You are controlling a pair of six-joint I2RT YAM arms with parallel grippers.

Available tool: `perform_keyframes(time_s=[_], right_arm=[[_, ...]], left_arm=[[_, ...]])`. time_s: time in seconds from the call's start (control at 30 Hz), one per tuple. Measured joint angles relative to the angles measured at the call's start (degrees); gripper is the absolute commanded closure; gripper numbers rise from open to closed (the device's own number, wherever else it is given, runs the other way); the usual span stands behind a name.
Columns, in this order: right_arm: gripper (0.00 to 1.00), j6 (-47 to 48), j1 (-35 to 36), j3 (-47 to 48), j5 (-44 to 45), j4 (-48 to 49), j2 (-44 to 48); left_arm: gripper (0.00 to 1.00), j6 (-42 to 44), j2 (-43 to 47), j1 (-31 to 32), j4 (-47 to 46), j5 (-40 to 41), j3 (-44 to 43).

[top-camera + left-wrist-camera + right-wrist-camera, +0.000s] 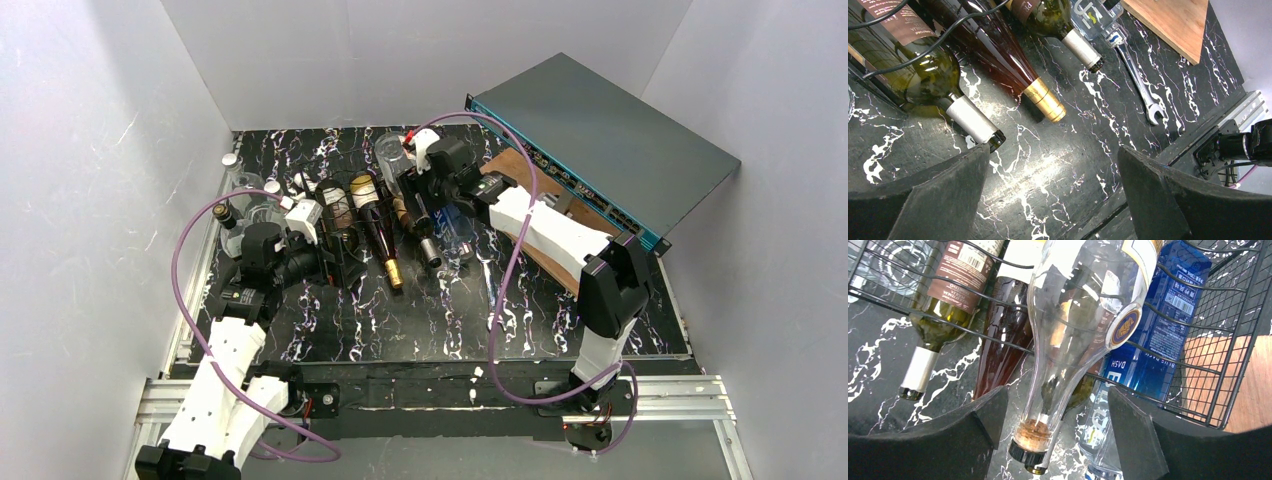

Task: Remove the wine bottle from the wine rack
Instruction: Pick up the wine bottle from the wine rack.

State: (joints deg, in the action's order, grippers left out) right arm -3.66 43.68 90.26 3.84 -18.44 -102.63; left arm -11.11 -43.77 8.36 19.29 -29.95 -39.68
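Note:
The black wire wine rack (1173, 367) holds several bottles lying on their sides. A clear, empty wine bottle (1073, 315) with a cork in its neck lies on top, its neck pointing toward my right wrist camera. My right gripper (1055, 412) is open and straddles that neck. A gap shows between the glass and each finger (983, 415). In the top view the right gripper (425, 205) sits at the rack's right end. My left gripper (1053, 150) hangs open over bare table, just in front of the bottle mouths, with nothing in it.
A green bottle with a white capsule (923, 75), a dark red one with a gold capsule (1013, 75) and a blue bottle (1158, 325) lie in the rack. A wrench (1138, 75) and a wooden board (1173, 20) lie to the right. A grey box with a teal edge (610, 140) stands behind.

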Motion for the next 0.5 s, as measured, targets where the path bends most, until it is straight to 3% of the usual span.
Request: perform_keyframes(time_s=[0.3,0.5], right_arm=[[0.35,-1.3,1.4,-0.9,5.5,3.2,-0.6],[0.38,-3.0,1.8,-0.9,7.6,4.1,-2.6]], left_arm=[[0.02,0.2,0.0,0.0,0.0,0.4,0.0],[0.02,0.3,0.0,0.0,0.0,0.6,0.0]])
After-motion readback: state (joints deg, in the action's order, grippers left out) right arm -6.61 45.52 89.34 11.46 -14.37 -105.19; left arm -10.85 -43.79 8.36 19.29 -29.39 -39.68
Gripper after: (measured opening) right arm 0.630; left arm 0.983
